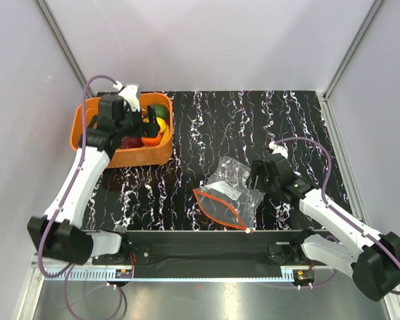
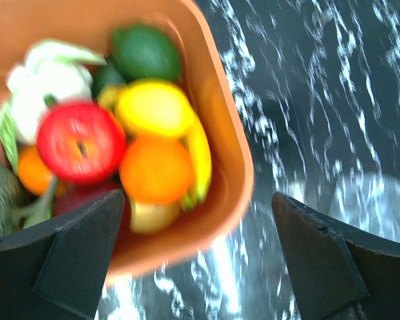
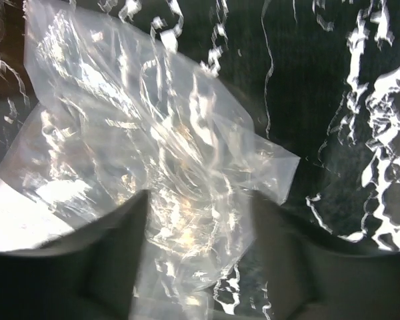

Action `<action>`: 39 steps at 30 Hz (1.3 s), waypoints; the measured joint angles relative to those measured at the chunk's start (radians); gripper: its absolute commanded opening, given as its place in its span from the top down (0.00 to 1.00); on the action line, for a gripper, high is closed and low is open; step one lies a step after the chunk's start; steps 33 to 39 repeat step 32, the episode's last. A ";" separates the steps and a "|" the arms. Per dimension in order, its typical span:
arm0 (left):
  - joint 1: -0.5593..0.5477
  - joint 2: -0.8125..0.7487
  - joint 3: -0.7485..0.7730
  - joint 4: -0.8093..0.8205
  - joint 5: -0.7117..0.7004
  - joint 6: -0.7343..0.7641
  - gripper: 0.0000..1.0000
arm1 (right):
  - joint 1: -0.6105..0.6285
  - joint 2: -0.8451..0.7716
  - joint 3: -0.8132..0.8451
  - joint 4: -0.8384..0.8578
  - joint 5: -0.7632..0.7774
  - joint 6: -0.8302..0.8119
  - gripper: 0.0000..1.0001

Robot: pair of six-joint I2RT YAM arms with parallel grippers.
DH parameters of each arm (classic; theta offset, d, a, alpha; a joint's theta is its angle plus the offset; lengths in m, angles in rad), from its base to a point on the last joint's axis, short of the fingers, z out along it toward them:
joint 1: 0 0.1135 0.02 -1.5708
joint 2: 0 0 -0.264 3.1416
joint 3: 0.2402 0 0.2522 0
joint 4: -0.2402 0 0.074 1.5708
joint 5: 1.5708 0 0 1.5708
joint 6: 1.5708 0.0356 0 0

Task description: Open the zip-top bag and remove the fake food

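Observation:
The zip-top bag [image 1: 230, 190] lies crumpled on the table's middle front, its orange-red zip strip [image 1: 217, 207] parted, with no food seen inside. My right gripper [image 1: 257, 175] is open at the bag's right edge. In the right wrist view the clear plastic [image 3: 153, 147] lies between the spread fingers of that gripper [image 3: 197, 260]. My left gripper [image 1: 139, 125] hovers open and empty over the orange basket [image 1: 153, 157]. In the basket lie the red apple [image 2: 80, 141], the dark maroon piece [image 2: 80, 197] and the dark green piece [image 2: 145, 52].
The basket [image 2: 233, 153] at the back left also holds an orange ball [image 2: 157, 170], a yellow fruit [image 2: 153, 107] and a white garlic-like piece [image 2: 47, 83]. Grey walls enclose the black marbled table [image 1: 253, 120]. The arm bases sit at the front edge.

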 measured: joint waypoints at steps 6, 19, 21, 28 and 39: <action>0.000 -0.233 -0.243 -0.018 0.056 0.040 0.01 | -0.001 0.002 0.096 -0.053 0.039 -0.067 0.00; 0.000 -0.460 -0.349 0.007 -0.055 0.027 0.01 | -0.002 -0.090 0.337 -0.182 0.242 -0.215 0.00; 0.000 -0.459 -0.352 0.006 -0.075 0.022 0.01 | -0.003 -0.089 0.367 -0.183 0.258 -0.238 0.00; 0.000 -0.481 -0.365 0.008 -0.122 0.013 0.01 | -0.006 -0.084 0.417 -0.172 0.266 -0.270 0.00; 0.000 -0.496 -0.366 0.011 -0.130 0.013 0.01 | -0.009 -0.074 0.421 -0.172 0.266 -0.275 0.00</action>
